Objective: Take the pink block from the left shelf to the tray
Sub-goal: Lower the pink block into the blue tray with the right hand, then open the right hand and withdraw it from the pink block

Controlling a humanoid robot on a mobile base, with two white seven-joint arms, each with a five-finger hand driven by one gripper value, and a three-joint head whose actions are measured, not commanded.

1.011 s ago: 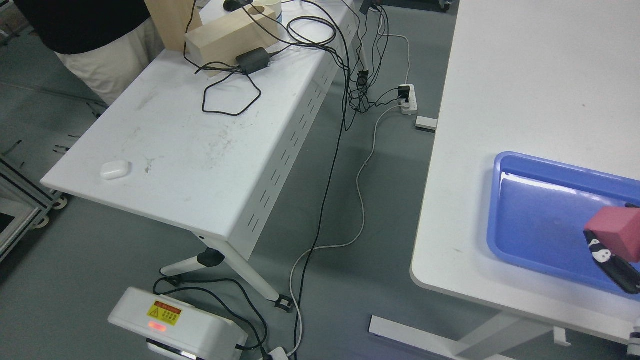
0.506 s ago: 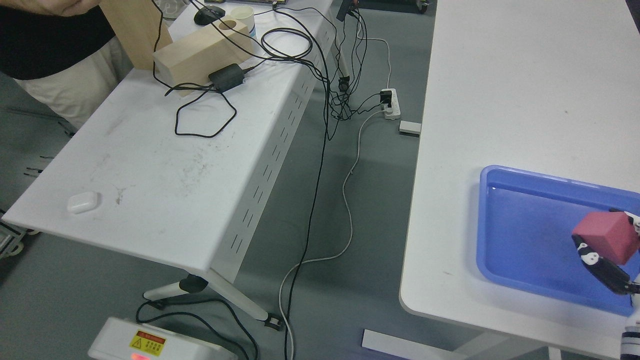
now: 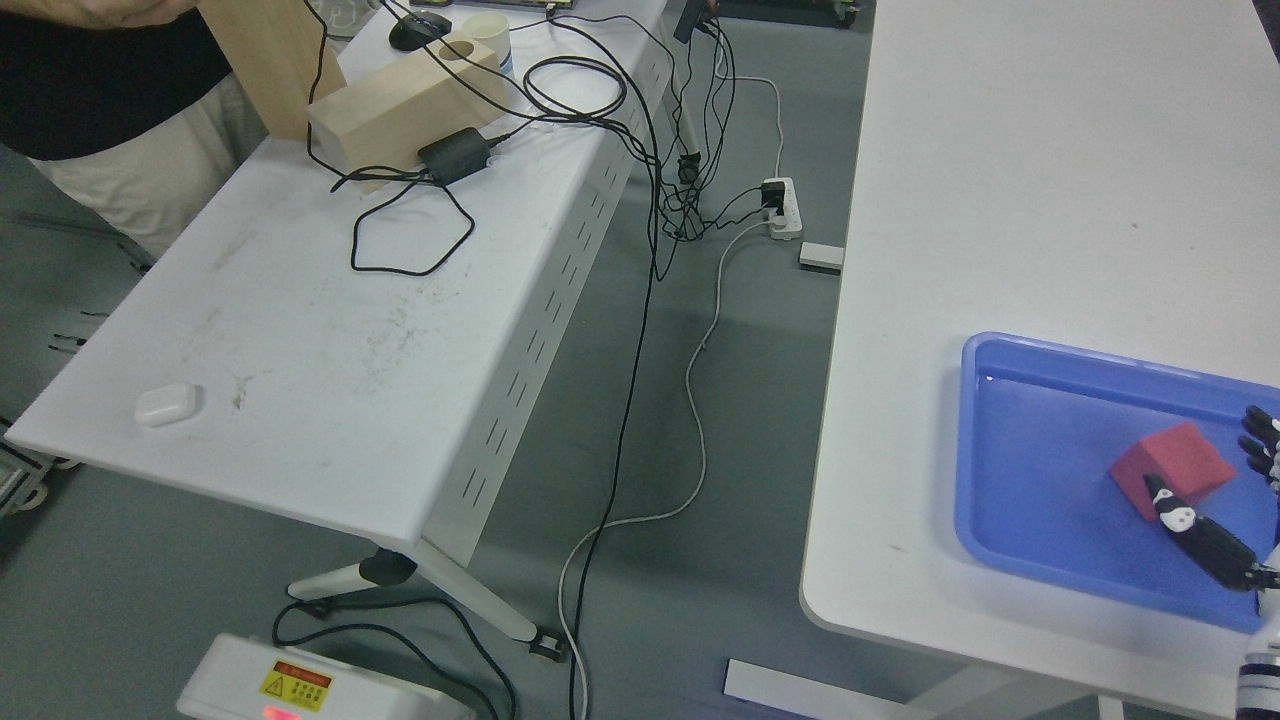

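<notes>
The pink block [image 3: 1172, 464] lies tilted on the floor of the blue tray [image 3: 1010, 360], at the right side of the white table on the right. My right hand [image 3: 1215, 480] is at the picture's right edge just beside the block, fingers spread. Its black thumb [image 3: 1195, 528] lies along the block's near edge and the other fingertips [image 3: 1258, 440] stand apart to the block's right. Nothing is held in it. My left arm does not show.
A second white table [image 3: 300, 340] on the left carries a white earbud case [image 3: 166, 404], a wooden block [image 3: 400, 100], a black adapter [image 3: 455, 152] and cables. A person [image 3: 110, 90] stands at its far left. Cables and a power strip [image 3: 782, 206] cross the grey floor between tables.
The pink block has dropped from my right hand's grasp onto the tray floor, and the fingers have spread apart. The camera view has hardly shifted since half a second ago.
</notes>
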